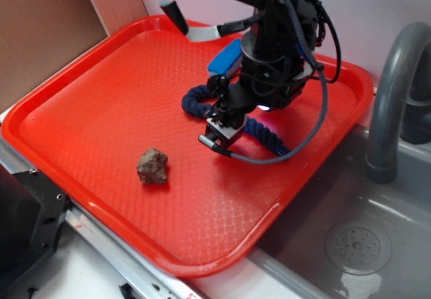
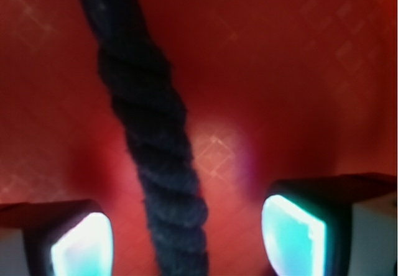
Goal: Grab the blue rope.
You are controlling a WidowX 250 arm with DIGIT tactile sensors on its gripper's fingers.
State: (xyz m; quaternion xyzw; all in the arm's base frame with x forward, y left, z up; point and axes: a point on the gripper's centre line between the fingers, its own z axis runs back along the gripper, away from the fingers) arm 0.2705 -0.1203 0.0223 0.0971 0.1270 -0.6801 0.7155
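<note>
A dark navy twisted rope [image 2: 155, 158] is seen lying on a red plastic tray [image 1: 101, 117], whose surface is embossed with a fine diamond grid and whose rim is raised and rounded. In the wrist view the thick, fuzzy strands of the cord are shown running from the top of the frame down between the two fingers [image 2: 84, 245] of the gripper [image 2: 186, 242], nearer to the left one. The jaws are held apart, with red tray visible on both sides of the rope; the pads appear as glossy pale cyan blocks, blurred and cut off by the lower edge.

In the exterior view the gripper [image 1: 219, 134] is lowered over the middle of the rope, close to the tray. A curved loop is left showing to the left and a straighter stretch to the right; the part underneath is hidden by the black arm. A bright blue block [image 1: 224, 58] is partly covered behind the arm. A rough brown stone-like lump [image 1: 153, 166] lies well apart, nearer the front. A grey sink [image 1: 357, 245] and a faucet [image 1: 394, 97] are beside the tray.
</note>
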